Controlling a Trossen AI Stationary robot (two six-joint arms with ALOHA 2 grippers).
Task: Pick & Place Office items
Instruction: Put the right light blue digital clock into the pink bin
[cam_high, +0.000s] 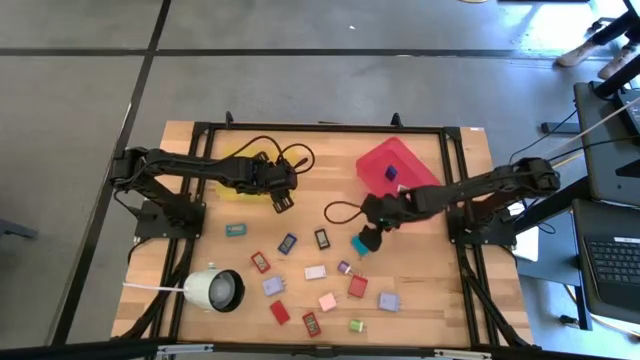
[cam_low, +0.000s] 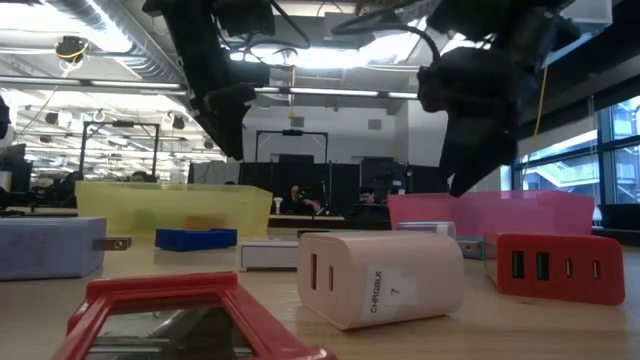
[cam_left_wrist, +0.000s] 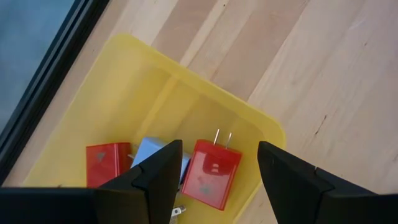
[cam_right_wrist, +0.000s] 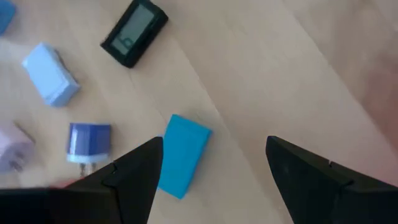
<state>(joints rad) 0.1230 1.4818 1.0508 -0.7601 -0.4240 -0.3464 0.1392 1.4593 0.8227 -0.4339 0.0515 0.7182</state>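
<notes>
Several small office items lie scattered on the wooden table's near half, among them a black one (cam_high: 321, 238), a white one (cam_high: 315, 271) and a red one (cam_high: 357, 286). My right gripper (cam_high: 368, 240) hangs open over a teal block (cam_right_wrist: 183, 155), which lies flat on the table close to one finger; nothing is between the fingers. My left gripper (cam_high: 283, 200) is open and holds nothing, above the near right corner of the yellow tray (cam_left_wrist: 186, 81). In that tray lie two red items (cam_left_wrist: 211, 174) and a pale blue one (cam_left_wrist: 149, 152).
A red tray (cam_high: 395, 160) at the far right holds a blue item (cam_high: 390, 172). A white round lamp-like object (cam_high: 215, 290) lies at the near left. A black item (cam_right_wrist: 134, 32) and a pale blue one (cam_right_wrist: 51, 81) lie to the left of the teal block. Black cables loop between the trays.
</notes>
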